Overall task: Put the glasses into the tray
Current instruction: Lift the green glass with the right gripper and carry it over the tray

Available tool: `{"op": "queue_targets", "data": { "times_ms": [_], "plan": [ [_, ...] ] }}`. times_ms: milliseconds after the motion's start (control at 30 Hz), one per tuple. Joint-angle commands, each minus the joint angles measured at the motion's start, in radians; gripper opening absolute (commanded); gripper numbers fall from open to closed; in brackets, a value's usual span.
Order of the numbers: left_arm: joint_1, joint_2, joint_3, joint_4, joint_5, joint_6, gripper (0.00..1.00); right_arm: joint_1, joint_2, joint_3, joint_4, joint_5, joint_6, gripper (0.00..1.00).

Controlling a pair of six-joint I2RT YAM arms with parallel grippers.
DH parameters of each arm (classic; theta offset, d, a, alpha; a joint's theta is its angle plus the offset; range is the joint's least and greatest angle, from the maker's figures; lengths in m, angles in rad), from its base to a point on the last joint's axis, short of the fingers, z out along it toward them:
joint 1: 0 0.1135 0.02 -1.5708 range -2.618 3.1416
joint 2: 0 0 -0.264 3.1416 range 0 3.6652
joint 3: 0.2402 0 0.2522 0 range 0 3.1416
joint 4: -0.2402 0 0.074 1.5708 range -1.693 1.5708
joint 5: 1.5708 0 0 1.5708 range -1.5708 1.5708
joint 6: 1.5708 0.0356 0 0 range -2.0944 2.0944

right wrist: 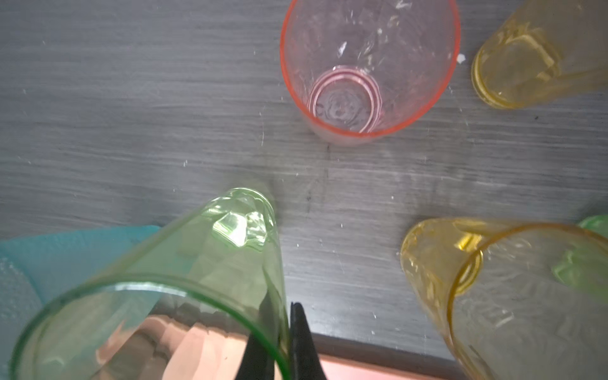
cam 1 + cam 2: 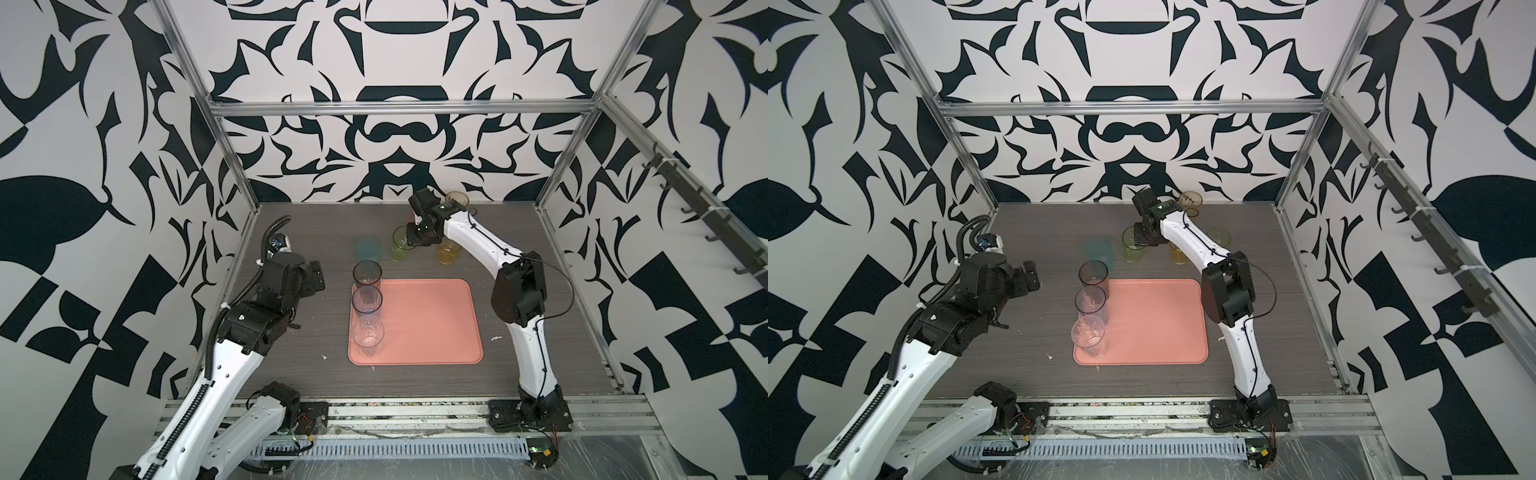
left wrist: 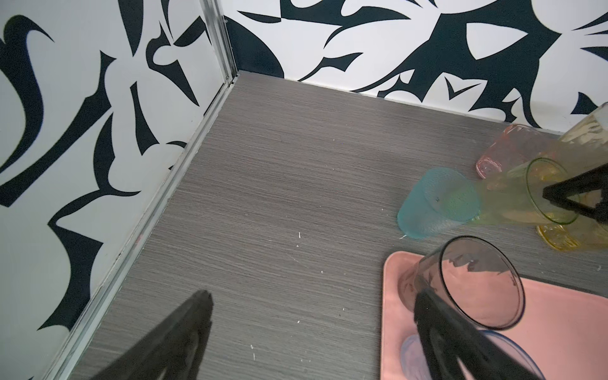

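The right hand (image 1: pixel 283 316) is clenched on the rim of the green glass (image 1: pixel 184 263), one finger inside and one outside, I think so it can lift it. That glass is in the upper middle of both top views, above the tray (image 2: pixel 432 316). Along the tray's left edge stand three glasses (image 2: pixel 367 299), leaving room. The left hand (image 3: pixel 312 292) is open wide and holds nothing.

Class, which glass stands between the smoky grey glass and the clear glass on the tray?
The blue glass stands between them, in both top views.
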Motion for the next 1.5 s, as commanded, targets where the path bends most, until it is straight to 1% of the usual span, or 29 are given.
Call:
{"op": "queue_targets", "data": {
  "times_ms": [0, 133, 567, 867, 1067, 1333, 1367, 1467],
  "plan": [
    [0.002, -0.014, -0.017, 0.015, 0.008, 0.002, 0.99, 0.025, -0.100, 0.069, -0.065, 0.039, -0.037, 0.00],
    [0.002, -0.018, -0.023, 0.019, 0.007, -0.001, 0.99, 0.042, -0.133, 0.090, -0.124, 0.065, -0.048, 0.00],
    [0.002, -0.007, -0.034, 0.027, 0.003, -0.019, 0.99, 0.092, -0.303, 0.001, -0.217, 0.112, -0.046, 0.00],
    [0.003, 0.032, -0.022, 0.025, 0.010, -0.039, 1.00, 0.122, -0.475, -0.196, -0.186, 0.120, -0.007, 0.00],
    [0.002, 0.037, -0.026, 0.032, 0.007, -0.045, 1.00, 0.134, -0.566, -0.333, -0.134, 0.124, 0.031, 0.00],
    [0.002, 0.038, -0.025, 0.030, 0.020, -0.050, 0.99, 0.158, -0.593, -0.393, -0.137, 0.128, 0.062, 0.00],
    [0.002, 0.037, -0.025, 0.028, 0.021, -0.049, 1.00, 0.161, -0.591, -0.395, -0.141, 0.164, 0.064, 0.00],
    [0.002, 0.033, -0.024, 0.025, 0.018, -0.050, 0.99, 0.170, -0.584, -0.404, -0.151, 0.174, 0.072, 0.00]
  ]
}}
